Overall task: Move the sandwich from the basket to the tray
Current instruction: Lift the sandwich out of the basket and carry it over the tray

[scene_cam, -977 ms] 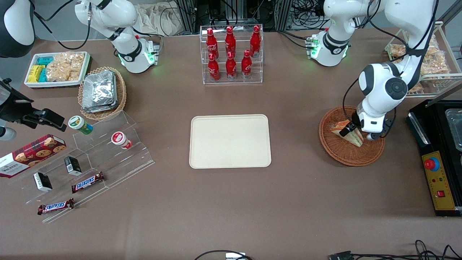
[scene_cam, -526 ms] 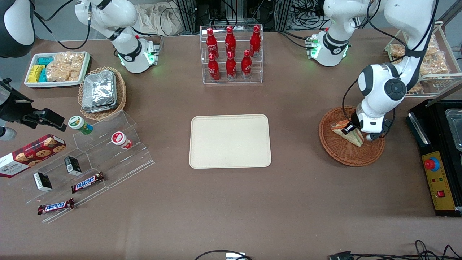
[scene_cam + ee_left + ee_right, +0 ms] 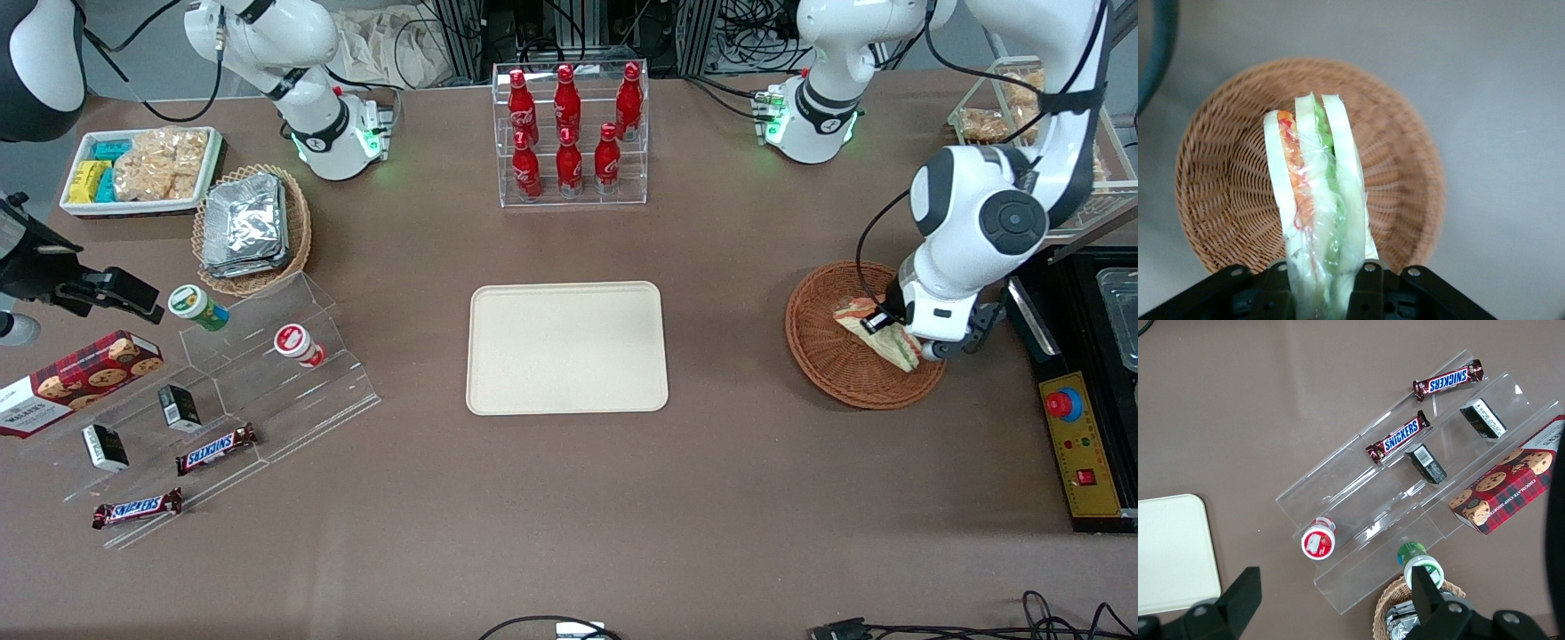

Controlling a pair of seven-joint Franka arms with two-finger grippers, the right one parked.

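1. Brown cloth is covering a long table [image 3: 569, 498], with cables and metal frames crowding its edge farthest from the front camera.
2. At the working arm's end of the table, the gripper [image 3: 892, 331] is hanging over the reddish wicker basket [image 3: 822, 356] – its fingers [image 3: 1368, 283] are clamped narrowly on the sandwich [image 3: 876, 331].
3. In the wrist view the sandwich [image 3: 1317, 200] is standing on edge between the black fingers, its white bread slices and its orange, red and green filling showing under the clear wrap, with the bare weave of the basket [image 3: 1225, 200] spreading below it.
4. From the front the sandwich is sitting tilted above the inside of the basket; whether it is touching the weave, I cannot tell.
5. A cream tray [image 3: 567, 347] is lying flat at the middle of the table, well apart from the basket and toward the parked arm's end from it.
6. A clear rack of red bottles [image 3: 569, 133] is standing farther from the front camera than the tray.
7. Toward the parked arm's end, a tan basket of foil packets [image 3: 249, 227] is sitting beside a white dish of snacks [image 3: 138, 169] – and a clear stepped stand [image 3: 222, 400] with chocolate bars [image 3: 216, 447] is sitting nearer to the front camera than both.
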